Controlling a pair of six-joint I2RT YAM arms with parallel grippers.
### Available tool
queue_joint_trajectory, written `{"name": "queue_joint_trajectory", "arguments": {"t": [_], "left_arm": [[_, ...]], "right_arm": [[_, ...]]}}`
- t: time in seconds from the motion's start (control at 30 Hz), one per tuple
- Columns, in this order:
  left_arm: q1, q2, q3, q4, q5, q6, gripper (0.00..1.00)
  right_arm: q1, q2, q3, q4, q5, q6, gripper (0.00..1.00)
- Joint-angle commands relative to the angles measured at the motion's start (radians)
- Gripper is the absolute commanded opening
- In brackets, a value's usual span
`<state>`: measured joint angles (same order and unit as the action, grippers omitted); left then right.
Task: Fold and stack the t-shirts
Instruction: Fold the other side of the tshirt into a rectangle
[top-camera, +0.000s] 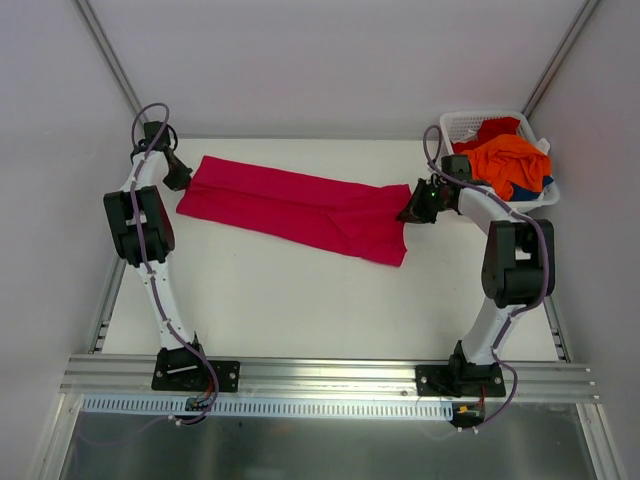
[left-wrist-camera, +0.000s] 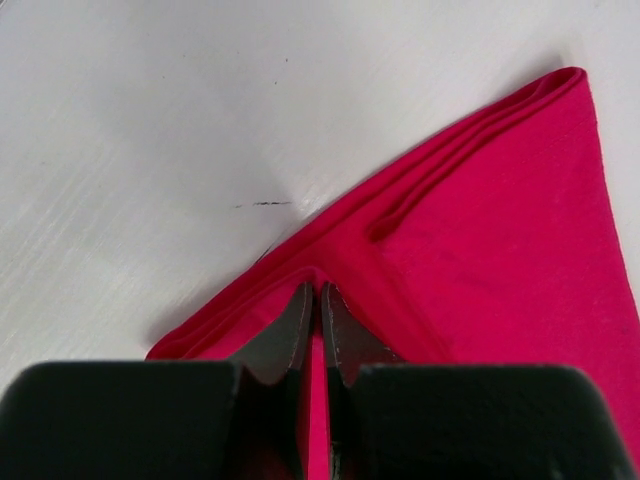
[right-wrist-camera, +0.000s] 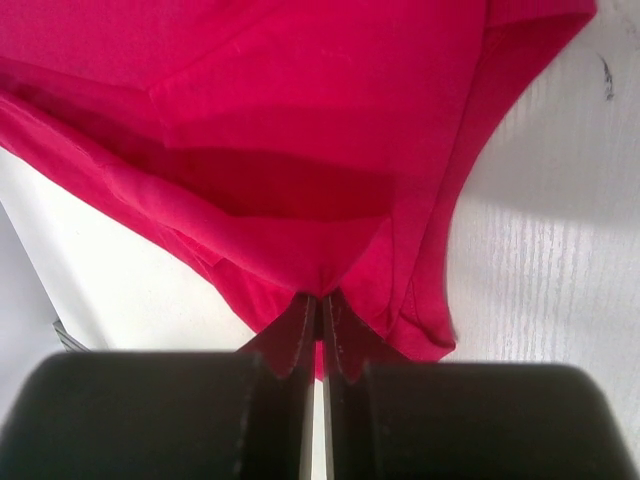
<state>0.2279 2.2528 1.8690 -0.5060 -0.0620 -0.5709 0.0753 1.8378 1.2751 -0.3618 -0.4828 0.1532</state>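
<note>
Magenta-pink t-shirt (top-camera: 295, 207) lay stretched in a long folded band across the far half of the white bench (top-camera: 300, 310), running from far left down toward the right. Left claw (top-camera: 178, 180) was pinched tight on the shirt's left edge, and right claw (top-camera: 412, 208) was clamped on its right end. Beyond that, the orange t-shirt (top-camera: 508, 162) sat heaped over red and blue cloth in the white basket (top-camera: 462, 125) at the far right corner.
</note>
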Motion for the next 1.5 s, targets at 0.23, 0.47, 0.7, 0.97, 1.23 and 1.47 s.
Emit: {"name": "queue_joint_trajectory", "arguments": {"t": [0.23, 0.47, 0.7, 0.97, 1.23, 1.47], "left_arm": [[-0.002, 0.039, 0.064, 0.007, -0.004, -0.015, 0.00], [-0.005, 0.051, 0.088, 0.009, 0.025, -0.011, 0.10], [-0.012, 0.014, 0.139, 0.007, 0.048, 0.034, 0.81], [-0.012, -0.078, 0.164, 0.007, 0.083, 0.089, 0.88], [-0.012, -0.234, 0.018, 0.000, 0.102, 0.137, 0.99], [-0.018, -0.341, -0.102, -0.016, 0.155, 0.132, 0.99]], "right_arm": [[-0.009, 0.021, 0.058, 0.015, -0.004, -0.014, 0.00], [-0.011, 0.035, 0.075, 0.014, -0.011, -0.012, 0.00], [-0.009, 0.060, 0.109, 0.009, -0.022, -0.009, 0.00], [-0.009, 0.106, 0.187, -0.031, -0.022, -0.012, 0.00], [-0.009, 0.091, 0.276, -0.118, -0.030, -0.017, 0.77], [0.030, -0.069, 0.235, -0.125, -0.011, -0.021, 0.90]]}}
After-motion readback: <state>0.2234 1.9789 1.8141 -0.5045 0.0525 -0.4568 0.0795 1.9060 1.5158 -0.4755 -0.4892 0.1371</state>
